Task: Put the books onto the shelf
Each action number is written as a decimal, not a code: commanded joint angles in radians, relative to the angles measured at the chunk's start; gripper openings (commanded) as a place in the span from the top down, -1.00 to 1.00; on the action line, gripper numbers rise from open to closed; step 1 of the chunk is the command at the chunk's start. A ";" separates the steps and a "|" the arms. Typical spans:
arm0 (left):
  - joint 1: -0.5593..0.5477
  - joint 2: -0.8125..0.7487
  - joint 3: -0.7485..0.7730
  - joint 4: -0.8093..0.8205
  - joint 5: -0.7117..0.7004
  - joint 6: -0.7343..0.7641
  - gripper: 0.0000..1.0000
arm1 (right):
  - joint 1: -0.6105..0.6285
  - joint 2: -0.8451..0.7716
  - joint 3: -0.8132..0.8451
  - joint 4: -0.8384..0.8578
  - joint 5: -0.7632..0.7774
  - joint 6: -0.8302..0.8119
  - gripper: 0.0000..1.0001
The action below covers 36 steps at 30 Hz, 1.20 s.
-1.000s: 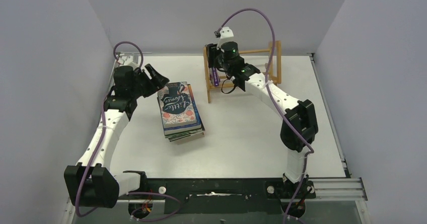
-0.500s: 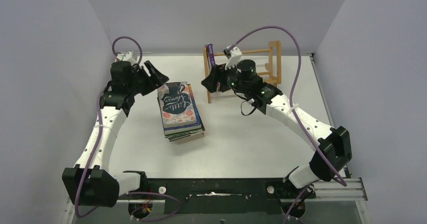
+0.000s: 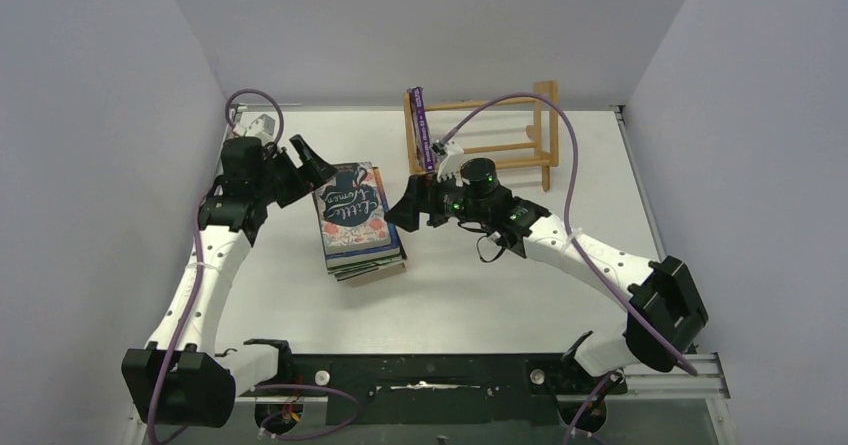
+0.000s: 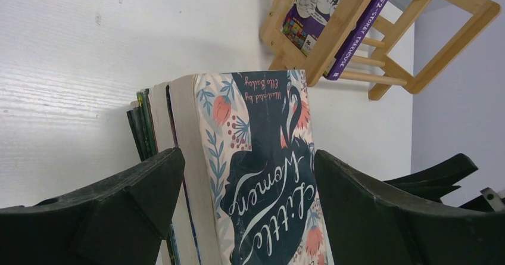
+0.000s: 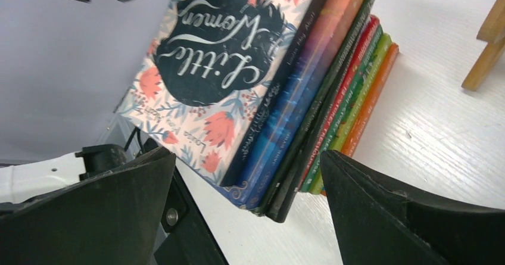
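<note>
The stack of books, with Little Women on top, lies flat on the table directly ahead of my left claw. It is also just ahead of my right claw, which faces it from the opposite side. 1 purple book stands on the shelf, behind the right claw and off to its side, well apart from the stack. Both claws are spread wide and hold nothing.

I see 3 risks. With 2 claws closing on 1 stack, their fingers could meet or shove the pile askew. The covers look smooth, so a grip that takes several books at once could let the lower ones slide out. The rack also looks light, and a hard push while loading could shift it or topple the purple book.
</note>
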State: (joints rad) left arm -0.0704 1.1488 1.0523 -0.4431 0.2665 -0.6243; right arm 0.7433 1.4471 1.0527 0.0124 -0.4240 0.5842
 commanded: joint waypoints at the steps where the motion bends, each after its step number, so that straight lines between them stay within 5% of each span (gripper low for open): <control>1: -0.004 -0.034 -0.003 0.016 0.024 0.013 -0.61 | 0.003 -0.071 -0.008 0.160 -0.038 0.024 -0.95; 9: -0.002 -0.056 -0.015 0.130 0.157 -0.030 -0.61 | -0.088 0.045 -0.029 0.516 -0.385 0.363 -0.96; 15: 0.005 -0.081 -0.059 0.241 0.174 -0.160 -0.62 | -0.061 0.035 0.065 0.308 -0.258 0.205 -0.95; 23: 0.029 -0.044 -0.147 0.429 0.327 -0.304 -0.63 | -0.118 -0.007 0.051 0.325 -0.321 0.127 -0.95; 29: 0.029 -0.007 -0.065 0.222 0.181 -0.219 -0.63 | -0.171 0.045 0.132 0.083 -0.301 0.089 -0.95; 36: 0.028 0.015 0.001 0.087 0.112 -0.139 -0.55 | -0.180 0.099 0.111 0.038 -0.280 0.124 -1.00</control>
State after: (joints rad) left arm -0.0448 1.1572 0.9829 -0.3065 0.4141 -0.8265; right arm 0.5632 1.5112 1.1408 0.0849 -0.7136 0.6987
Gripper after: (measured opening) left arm 0.789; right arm 0.994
